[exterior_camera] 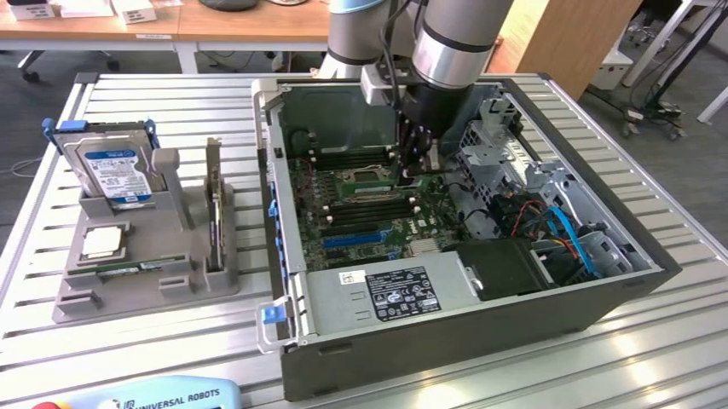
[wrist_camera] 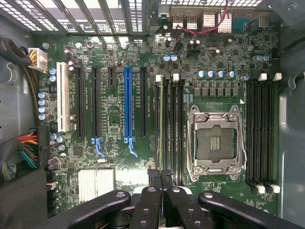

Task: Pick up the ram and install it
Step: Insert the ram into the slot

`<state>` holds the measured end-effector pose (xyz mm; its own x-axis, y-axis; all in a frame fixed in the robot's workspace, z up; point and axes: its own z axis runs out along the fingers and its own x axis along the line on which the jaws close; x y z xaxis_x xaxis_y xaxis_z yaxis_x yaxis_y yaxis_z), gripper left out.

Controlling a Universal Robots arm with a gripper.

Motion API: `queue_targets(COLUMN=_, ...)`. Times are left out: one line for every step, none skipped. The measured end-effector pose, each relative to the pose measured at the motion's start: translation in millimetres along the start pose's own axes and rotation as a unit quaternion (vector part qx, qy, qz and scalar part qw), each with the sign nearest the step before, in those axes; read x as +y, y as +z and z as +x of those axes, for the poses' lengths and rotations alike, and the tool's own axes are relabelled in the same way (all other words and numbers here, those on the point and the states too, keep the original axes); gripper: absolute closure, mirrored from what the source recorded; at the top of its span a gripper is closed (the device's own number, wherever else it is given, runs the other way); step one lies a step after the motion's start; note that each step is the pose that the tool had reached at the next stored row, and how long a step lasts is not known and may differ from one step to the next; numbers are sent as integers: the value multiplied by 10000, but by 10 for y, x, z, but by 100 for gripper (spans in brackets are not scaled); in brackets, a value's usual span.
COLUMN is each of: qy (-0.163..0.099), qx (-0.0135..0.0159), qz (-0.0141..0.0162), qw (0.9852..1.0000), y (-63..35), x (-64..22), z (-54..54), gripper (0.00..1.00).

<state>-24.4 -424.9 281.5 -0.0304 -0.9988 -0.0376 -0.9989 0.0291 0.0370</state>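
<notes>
Green and thin, the ram point(wrist_camera: 160, 129) stands edge-on between the fingers point(wrist_camera: 148, 200), which look clamped on its near end (the gap is narrow). Its long axis follows a memory slot beside the processor socket point(wrist_camera: 214, 143). A pendant point(exterior_camera: 170, 396) on the table point(exterior_camera: 683, 341) reads UNIVERSAL ROBOTS.

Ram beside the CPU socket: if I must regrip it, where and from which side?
Pinch the ram by its top edge, across its flat faces, coming straight down. It stands on edge, empty slots close alongside and a white latch at its end, leaving only that edge free; the gripper is closed there.
</notes>
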Motion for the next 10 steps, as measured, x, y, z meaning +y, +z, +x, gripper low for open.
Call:
queue_targets(qy=0, qx=0, qz=0, qw=10000, y=9, x=0, z=0, gripper=89)
queue_targets(qy=0, qx=0, qz=0, qw=10000, y=17, x=0, z=1, gripper=89)
queue_targets(qy=0, qx=0, qz=0, qw=10000, y=24, x=-1, z=1, gripper=89)
queue_targets(qy=0, qx=0, qz=0, qw=10000, y=31, x=-1, z=1, gripper=89)
queue_targets(qy=0, qx=0, qz=0, qw=10000, y=37, x=-1, z=1, gripper=89)
queue_targets(qy=0, qx=0, qz=0, qw=10000, y=44, x=-1, z=2, gripper=89)
queue_targets(qy=0, qx=0, qz=0, qw=10000, y=50, x=-1, z=2, gripper=89)
queue_targets(qy=0, qx=0, qz=0, qw=10000, y=57, x=-2, z=2, gripper=89)
queue_targets(qy=0, qx=0, qz=0, qw=10000, y=63, x=-2, z=2, gripper=89)
queue_targets(qy=0, qx=0, qz=0, qw=10000, y=68, x=-2, z=3, gripper=89)
